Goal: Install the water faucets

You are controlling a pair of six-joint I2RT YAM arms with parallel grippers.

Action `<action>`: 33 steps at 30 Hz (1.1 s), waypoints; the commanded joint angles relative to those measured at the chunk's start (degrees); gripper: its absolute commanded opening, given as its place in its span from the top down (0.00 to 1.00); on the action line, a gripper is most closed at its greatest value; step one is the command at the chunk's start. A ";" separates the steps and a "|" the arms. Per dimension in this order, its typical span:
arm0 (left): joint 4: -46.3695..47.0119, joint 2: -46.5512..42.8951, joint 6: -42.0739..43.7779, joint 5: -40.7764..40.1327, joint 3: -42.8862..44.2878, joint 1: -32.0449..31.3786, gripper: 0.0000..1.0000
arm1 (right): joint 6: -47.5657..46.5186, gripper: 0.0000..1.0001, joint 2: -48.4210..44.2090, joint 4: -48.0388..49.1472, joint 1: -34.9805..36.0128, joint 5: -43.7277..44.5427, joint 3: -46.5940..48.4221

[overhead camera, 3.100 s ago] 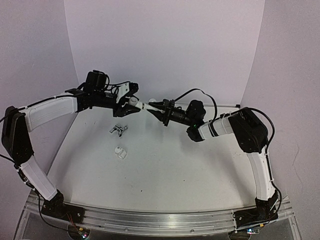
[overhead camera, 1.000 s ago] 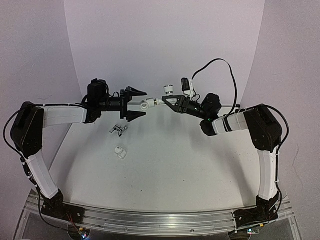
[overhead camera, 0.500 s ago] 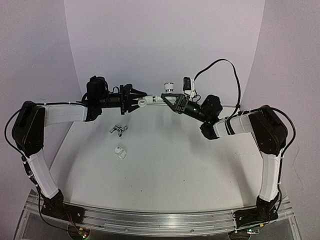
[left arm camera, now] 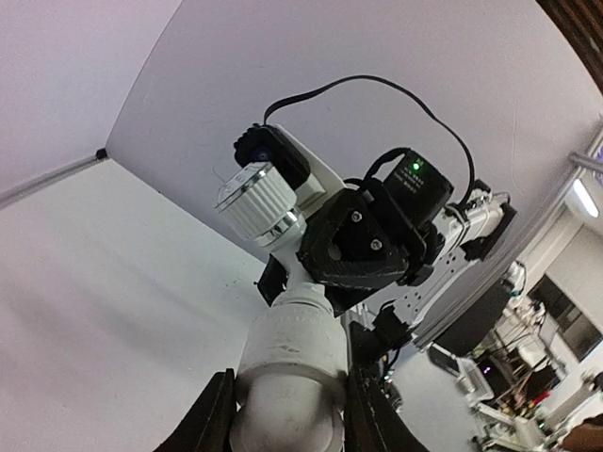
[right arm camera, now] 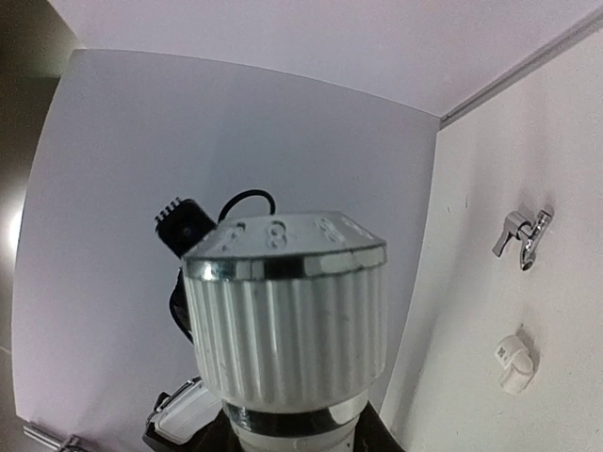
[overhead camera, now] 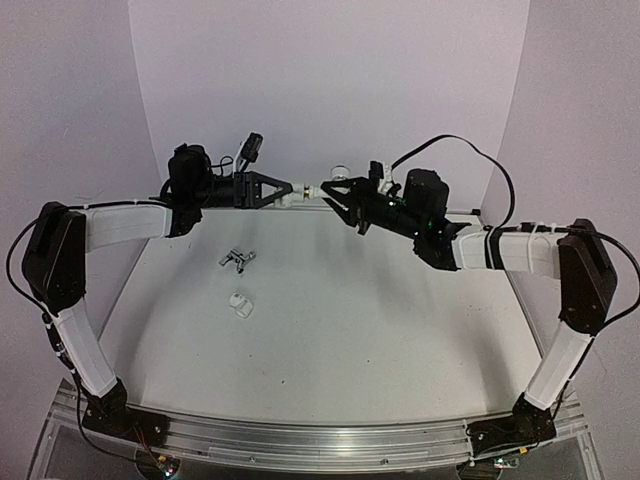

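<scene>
A white faucet point(overhead camera: 308, 191) with a ribbed, chrome-ringed knob point(overhead camera: 340, 170) hangs in the air above the back of the table, held from both ends. My left gripper point(overhead camera: 286, 190) is shut on its round white pipe end point(left arm camera: 292, 363). My right gripper point(overhead camera: 332, 190) is shut on the other end, just under the knob point(right arm camera: 283, 311). In the left wrist view the knob point(left arm camera: 256, 198) stands beyond the pipe, and the right gripper's black body point(left arm camera: 363, 247) is behind it. A small silver pronged piece point(overhead camera: 237, 258) and a short white fitting point(overhead camera: 240, 304) lie on the table.
The silver piece point(right arm camera: 521, 235) and the white fitting point(right arm camera: 515, 363) also show in the right wrist view, on the white table point(overhead camera: 350, 330). Lilac walls close the back and sides. The left wrist's camera point(right arm camera: 184, 221) faces me behind the knob.
My left gripper was open beside the faucet's free end; it has closed on it. My right arm has swung its elbow outward, bringing the faucet level between the two grippers.
</scene>
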 commanded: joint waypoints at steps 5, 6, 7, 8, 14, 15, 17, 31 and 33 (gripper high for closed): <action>0.75 1.07 12.50 3.73 3.48 2.45 1.00 | 3.76 0.50 -8.51 -7.96 3.26 4.00 1.94; 0.81 0.49 11.00 3.12 3.22 2.53 1.00 | 2.42 0.36 -9.39 -8.42 3.33 5.33 0.84; 0.85 -0.15 9.46 2.42 2.78 2.70 1.00 | 1.27 0.24 -10.50 -8.58 3.34 6.39 -0.45; 0.93 -0.67 7.99 2.28 2.29 2.80 1.00 | 0.04 0.16 -11.40 -8.63 3.34 7.13 -1.42; 0.92 -4.91 -7.08 -1.68 0.12 5.02 1.00 | -21.54 0.02 -18.12 -12.11 3.08 7.64 -7.20; 0.95 -5.34 -9.70 -1.57 -0.21 5.51 1.00 | -30.05 0.02 -18.92 -16.25 3.08 7.46 -6.44; 0.95 -5.79 -14.62 -0.32 -0.24 6.30 1.00 | -51.13 0.02 -19.75 -24.86 3.10 6.16 -3.43; 0.96 -8.50 -27.28 7.48 -1.51 6.93 1.00 | -136.98 0.03 -14.11 -29.74 1.91 9.88 4.58; 0.90 -8.33 -26.67 8.87 -1.84 6.96 1.00 | -138.58 0.04 -11.30 -30.52 1.63 7.64 7.45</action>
